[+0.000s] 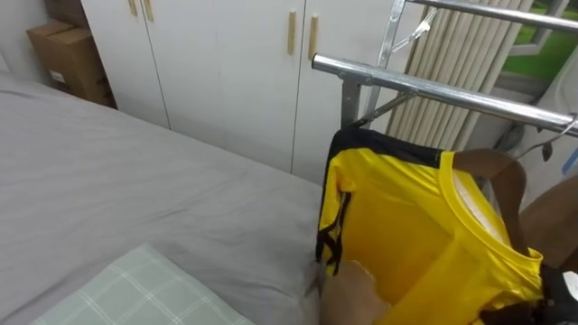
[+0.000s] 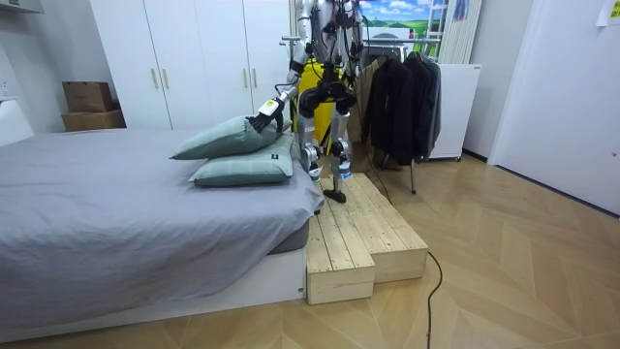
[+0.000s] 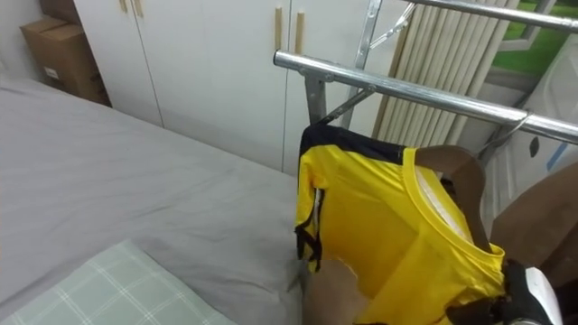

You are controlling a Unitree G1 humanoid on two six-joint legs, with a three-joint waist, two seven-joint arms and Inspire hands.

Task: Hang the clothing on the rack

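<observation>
Now yellow jersey (image 1: 406,235) on wooden hanger (image 1: 495,176) is hooked over metal rail (image 1: 433,86). Left hand (image 2: 263,118) & right hand (image 1: 564,291): grip can't be told. Risk: hook misses rail, jersey is dropped onto bed (image 1: 135,190).

One yellow shirt (image 1: 406,235), two pillows (image 2: 231,139), two cardboard boxes (image 2: 88,96), perhaps three dark garments (image 2: 399,97).
</observation>
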